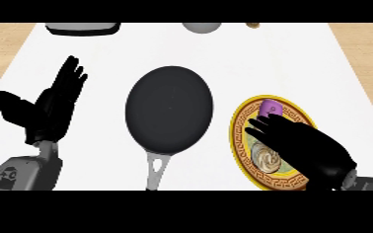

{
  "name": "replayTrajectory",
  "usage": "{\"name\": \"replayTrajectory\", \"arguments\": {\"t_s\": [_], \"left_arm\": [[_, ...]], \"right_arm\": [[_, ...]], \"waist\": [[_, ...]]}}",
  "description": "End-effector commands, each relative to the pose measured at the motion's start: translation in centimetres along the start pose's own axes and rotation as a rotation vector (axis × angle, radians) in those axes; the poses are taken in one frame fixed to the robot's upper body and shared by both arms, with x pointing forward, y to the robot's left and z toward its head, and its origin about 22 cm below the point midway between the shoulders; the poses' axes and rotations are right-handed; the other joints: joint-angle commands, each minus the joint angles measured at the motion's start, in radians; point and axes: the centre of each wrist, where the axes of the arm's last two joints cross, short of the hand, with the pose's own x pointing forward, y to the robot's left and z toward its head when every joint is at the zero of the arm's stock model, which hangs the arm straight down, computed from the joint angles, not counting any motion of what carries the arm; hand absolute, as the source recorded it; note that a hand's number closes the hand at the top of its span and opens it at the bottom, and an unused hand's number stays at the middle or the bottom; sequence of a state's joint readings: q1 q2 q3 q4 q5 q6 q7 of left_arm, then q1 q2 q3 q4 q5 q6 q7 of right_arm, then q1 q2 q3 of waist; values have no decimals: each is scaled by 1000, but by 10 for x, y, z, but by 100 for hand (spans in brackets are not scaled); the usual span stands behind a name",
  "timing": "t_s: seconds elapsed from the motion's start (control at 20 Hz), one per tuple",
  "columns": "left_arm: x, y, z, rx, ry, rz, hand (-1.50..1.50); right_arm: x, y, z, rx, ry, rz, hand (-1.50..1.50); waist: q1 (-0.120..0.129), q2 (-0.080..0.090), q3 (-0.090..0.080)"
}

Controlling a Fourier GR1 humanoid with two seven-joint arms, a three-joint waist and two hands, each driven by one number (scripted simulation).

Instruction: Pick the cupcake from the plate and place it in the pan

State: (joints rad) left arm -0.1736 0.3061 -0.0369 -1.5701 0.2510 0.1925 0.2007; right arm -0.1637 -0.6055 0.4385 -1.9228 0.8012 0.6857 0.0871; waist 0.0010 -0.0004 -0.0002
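Observation:
A purple cupcake (270,108) sits on the far part of a yellow patterned plate (242,128) at the right. My right hand (302,143) lies over the plate, its fingertips reaching the cupcake's near side and hiding part of it; the fingers look nearly straight, not closed round it. A black pan (169,109) with a grey handle (154,170) pointing toward me lies in the middle, to the left of the plate. My left hand (55,103) rests open at the left with fingers up, away from the pan.
Along the counter's far edge stand a dark tray-like thing with a grey top (82,28), a grey rounded thing (202,27) and a small brown thing (252,25). White counter (241,64) stretches between them and the pan.

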Motion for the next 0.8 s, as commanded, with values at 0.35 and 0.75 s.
{"name": "replayTrajectory", "arguments": {"t_s": [0.35, 0.75], "left_arm": [[-3, -16, 8, 7, 5, -5, 0], [19, -12, -6, 15, 2, -1, 0]], "right_arm": [[-33, 16, -16, 7, 44, -15, -150], [-47, 17, -54, 64, 48, -5, -150]], "waist": [[0, 0, 1], [4, 1, 0]]}}
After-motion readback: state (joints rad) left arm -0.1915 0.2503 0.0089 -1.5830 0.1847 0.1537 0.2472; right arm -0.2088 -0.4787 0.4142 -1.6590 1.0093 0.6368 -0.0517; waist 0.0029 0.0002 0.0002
